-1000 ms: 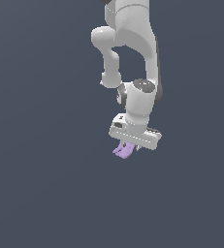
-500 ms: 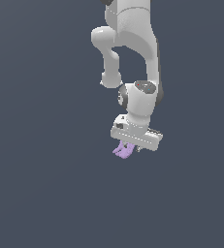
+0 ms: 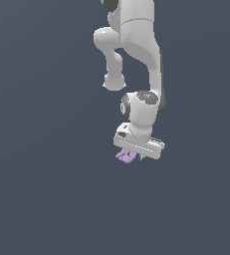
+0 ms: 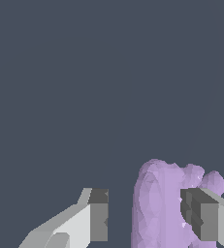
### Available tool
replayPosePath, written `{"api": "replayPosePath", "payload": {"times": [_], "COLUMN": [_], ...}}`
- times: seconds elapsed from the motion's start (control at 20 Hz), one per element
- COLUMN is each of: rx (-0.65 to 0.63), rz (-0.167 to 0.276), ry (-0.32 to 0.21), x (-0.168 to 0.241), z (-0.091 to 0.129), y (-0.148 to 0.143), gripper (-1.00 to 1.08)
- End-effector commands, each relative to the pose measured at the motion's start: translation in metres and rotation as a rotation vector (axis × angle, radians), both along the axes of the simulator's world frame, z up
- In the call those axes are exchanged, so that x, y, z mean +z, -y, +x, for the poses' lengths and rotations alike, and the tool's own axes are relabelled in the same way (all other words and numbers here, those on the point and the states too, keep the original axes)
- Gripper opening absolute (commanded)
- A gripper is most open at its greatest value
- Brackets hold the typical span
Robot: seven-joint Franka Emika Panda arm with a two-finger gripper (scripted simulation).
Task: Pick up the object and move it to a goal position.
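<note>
Between the earlier exterior views and the present one I see a small change: the arm [image 3: 136,60] has reached down a little, and the gripper [image 3: 136,155] hangs lower, with the lilac object [image 3: 125,157] still showing beneath its end toward the exterior view's left.

In the exterior view the object sits directly under the white gripper body, touching it or nearly so; I cannot tell from this angle whether the fingers press on it.

In the wrist view the object [image 4: 162,208] is a lumpy lilac mass with rounded lobes. One dark finger pad [image 4: 197,213] lies against it and partly overlaps its edge. The other finger [image 4: 98,215] stands clear of it, with a strip of grey background visible between pad and object. The gripper [image 4: 147,215] therefore reads as apart, touching the object on one side only, not clamped on it.

Around these parts I see only a uniform dark grey-blue ground, with no visible table edge. Nothing stands in the way of the gripper or the object in either view.
</note>
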State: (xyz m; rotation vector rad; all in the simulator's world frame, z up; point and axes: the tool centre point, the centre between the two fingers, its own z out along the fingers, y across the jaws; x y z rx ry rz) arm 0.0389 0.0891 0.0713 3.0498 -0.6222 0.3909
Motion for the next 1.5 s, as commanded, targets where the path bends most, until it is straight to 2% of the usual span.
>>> {"api": "replayPosePath", "payload": {"times": [0.0, 0.8, 1.15, 1.45], "rx": [0.000, 0.000, -0.001, -0.001], "rz": [0.000, 0.000, 0.001, 0.002], "ry": [0.001, 0.001, 0.001, 0.001], "x": [-0.001, 0.008, 0.040, 0.089], "z": [0.001, -0.002, -0.013, -0.028], "y": [0.000, -0.003, -0.014, -0.030], "gripper": [-1.00, -1.00, -1.00, -1.00]}}
